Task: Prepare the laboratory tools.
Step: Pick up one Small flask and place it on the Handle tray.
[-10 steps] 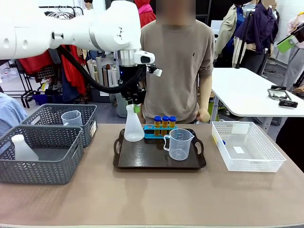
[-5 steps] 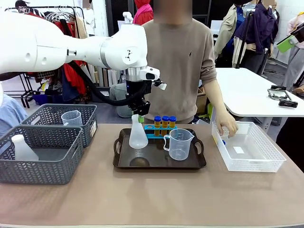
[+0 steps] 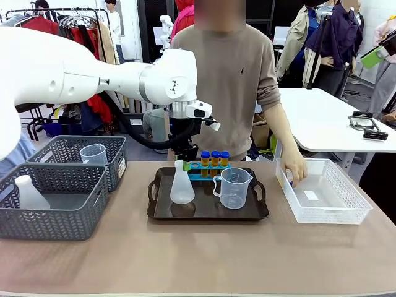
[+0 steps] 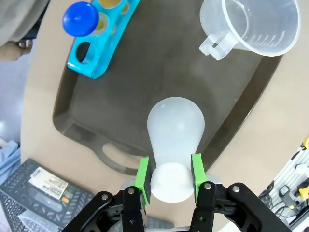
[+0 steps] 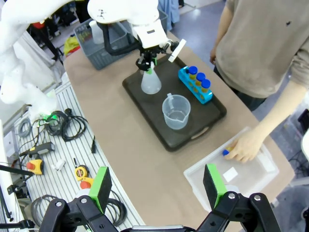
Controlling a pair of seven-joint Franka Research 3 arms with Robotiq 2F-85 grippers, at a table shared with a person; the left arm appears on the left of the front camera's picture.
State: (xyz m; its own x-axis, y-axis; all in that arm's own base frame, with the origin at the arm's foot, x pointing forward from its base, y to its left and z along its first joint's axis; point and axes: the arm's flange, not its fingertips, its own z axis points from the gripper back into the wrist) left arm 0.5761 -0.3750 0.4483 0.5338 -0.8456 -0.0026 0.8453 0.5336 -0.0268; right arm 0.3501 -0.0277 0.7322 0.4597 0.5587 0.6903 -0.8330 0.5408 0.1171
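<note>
Two robot arms at a brown desk [image 3: 198, 260], person standing at far side. Left hand [image 4: 169, 181] pinches the neck of the flask [image 3: 182, 185], green pads on both sides of it; flask is held upright just above the left part of a dark tray [image 3: 204, 213] at desk centre. Right of the flask on the tray: clear jug [image 3: 234, 187], handle toward the flask, apart from it. At the tray's far edge, a blue rack [image 3: 201, 171] w/ three blue-capped orange tubes [image 3: 215, 158] upright; wrist view shows one rack hole vacant. Right hand [image 5: 157, 183] hangs high above the near desk edge, fingers spread wide, nothing between them. At right, a white mesh basket [image 3: 322, 207]; person's hand [image 3: 295, 168] reaches into its far left corner, touching a small blue-capped item there, prob. a fourth tube [image 5: 226, 152], too small to be sure. At left, two grey baskets: near one [image 3: 46, 213] holds a second whitish flask [image 3: 28, 193], far one [image 3: 74, 151] holds a second clear jug [image 3: 94, 153].
</note>
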